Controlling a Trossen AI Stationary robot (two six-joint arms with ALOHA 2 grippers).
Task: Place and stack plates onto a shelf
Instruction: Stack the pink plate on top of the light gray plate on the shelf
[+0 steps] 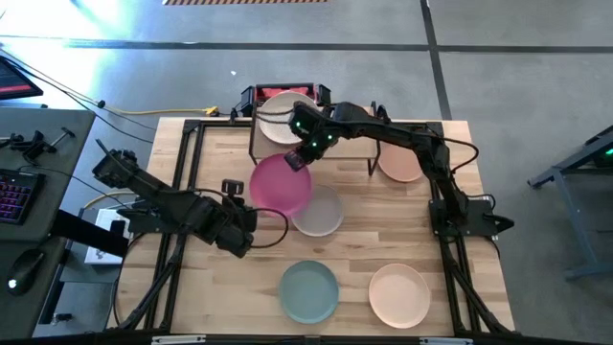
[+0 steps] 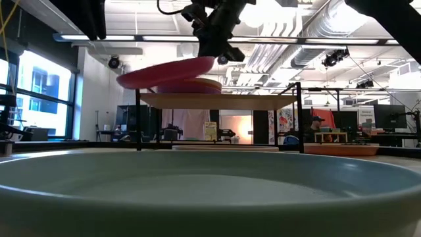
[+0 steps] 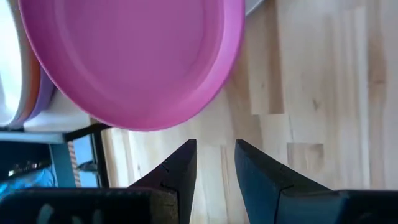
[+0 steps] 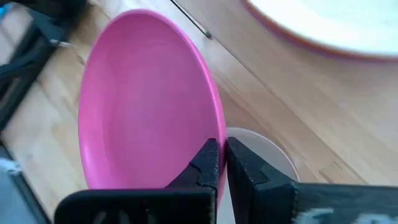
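My right gripper (image 1: 305, 155) is shut on a pink plate (image 1: 281, 184), held in the air by the near left corner of the shelf (image 1: 356, 147). The low view shows the pink plate (image 2: 168, 72) just above the level of the shelf's wooden top (image 2: 220, 100). A stack of plates (image 1: 281, 113) with a cream one on top rests on the shelf's left half. My left gripper (image 1: 251, 218) hovers open and holds nothing, left of and nearer than the pink plate (image 3: 130, 56). My right gripper pinches the pink plate's rim (image 4: 217, 132) between its two fingers, one on the hollow upper face and one underneath. The fingers slant down from the far right. The plate is lifted clear and tilted, its free side (image 2: 125, 79) lower than the held side.
A grey plate (image 1: 321, 213) lies on the table partly under the pink one. A teal plate (image 1: 309, 290) and a peach plate (image 1: 399, 294) lie near the front edge. Another plate (image 1: 400, 161) lies by the shelf's right legs.
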